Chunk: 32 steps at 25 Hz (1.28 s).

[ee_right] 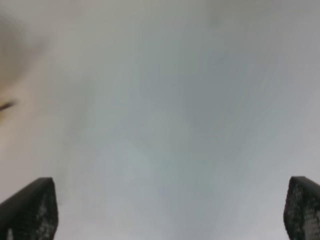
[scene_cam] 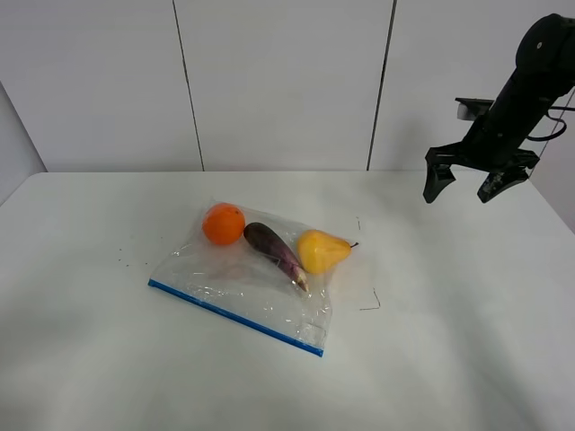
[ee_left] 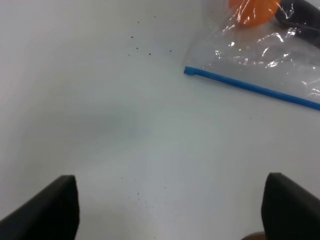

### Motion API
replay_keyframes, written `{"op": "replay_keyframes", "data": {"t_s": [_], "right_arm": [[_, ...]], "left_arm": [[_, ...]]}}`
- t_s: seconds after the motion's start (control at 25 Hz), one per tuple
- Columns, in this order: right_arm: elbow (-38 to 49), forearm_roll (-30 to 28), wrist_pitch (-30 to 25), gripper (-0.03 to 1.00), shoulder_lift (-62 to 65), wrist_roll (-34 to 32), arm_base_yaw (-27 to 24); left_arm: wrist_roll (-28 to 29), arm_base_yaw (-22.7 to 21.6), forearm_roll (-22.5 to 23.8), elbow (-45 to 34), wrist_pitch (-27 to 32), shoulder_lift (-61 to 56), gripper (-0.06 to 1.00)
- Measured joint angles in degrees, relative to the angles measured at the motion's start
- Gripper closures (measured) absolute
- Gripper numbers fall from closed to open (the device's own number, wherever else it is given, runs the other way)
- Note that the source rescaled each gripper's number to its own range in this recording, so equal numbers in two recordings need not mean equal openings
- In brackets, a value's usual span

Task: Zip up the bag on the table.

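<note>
The clear crinkly bag (scene_cam: pixel 243 287) lies flat on the white table (scene_cam: pixel 449 359), left of the middle. Its blue zipper strip (scene_cam: pixel 235 316) runs along the near edge. An orange (scene_cam: pixel 224 224), a purple eggplant (scene_cam: pixel 274 251) and a yellow pear (scene_cam: pixel 322 250) show through it. My right gripper (scene_cam: pixel 465 189) is open and empty, held high above the table's far right, well away from the bag. My left gripper (ee_left: pixel 170 207) is open and empty over bare table; the bag's corner (ee_left: pixel 260 55) and zipper strip (ee_left: pixel 250 86) lie ahead of it. The left arm does not show in the exterior high view.
Small dark specks (scene_cam: pixel 126 256) dot the table left of the bag. Thin pencil-like marks (scene_cam: pixel 370 301) lie right of the bag. A panelled white wall (scene_cam: pixel 278 81) stands behind the table. The right wrist view shows only blurred white surface between its fingertips (ee_right: pixel 30 210).
</note>
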State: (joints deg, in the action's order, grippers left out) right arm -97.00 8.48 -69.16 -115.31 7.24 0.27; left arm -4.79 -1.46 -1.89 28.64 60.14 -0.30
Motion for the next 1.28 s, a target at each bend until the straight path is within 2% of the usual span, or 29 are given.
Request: {"op": "replay_keyframes", "data": {"t_s": [0.2,0.44,0.72,0.92,1.04,1.28], "right_arm": [[4.4,-0.9,-0.1,-0.03,4.3,-0.5,-0.6],[18.4,-1.1,-0.1,-0.03,17.8,-0.5,-0.6],[42.5,-1.2,0.0,-0.03,42.3,-0.4,-0.6],[57.5,-1.2,6.6,-0.03,62.8,-0.4,-0.6],[63.5,-1.2,9.7,-0.03,75.5,-0.4,-0.6],[68.3,-1.1,10.0,-0.03,98.9,-0.7,-0.6]], "left_arm": [[0.0,0.0,0.0,-0.1,0.0,0.0,-0.06],[0.0,0.0,0.0,-0.1,0.0,0.0,-0.06],[0.0,0.0,0.0,-0.1,0.0,0.0,-0.06],[0.0,0.0,0.0,-0.1,0.0,0.0,-0.06],[0.0,0.0,0.0,-0.1,0.0,0.0,-0.06],[0.0,0.0,0.0,-0.1,0.0,0.0,-0.06]]}}
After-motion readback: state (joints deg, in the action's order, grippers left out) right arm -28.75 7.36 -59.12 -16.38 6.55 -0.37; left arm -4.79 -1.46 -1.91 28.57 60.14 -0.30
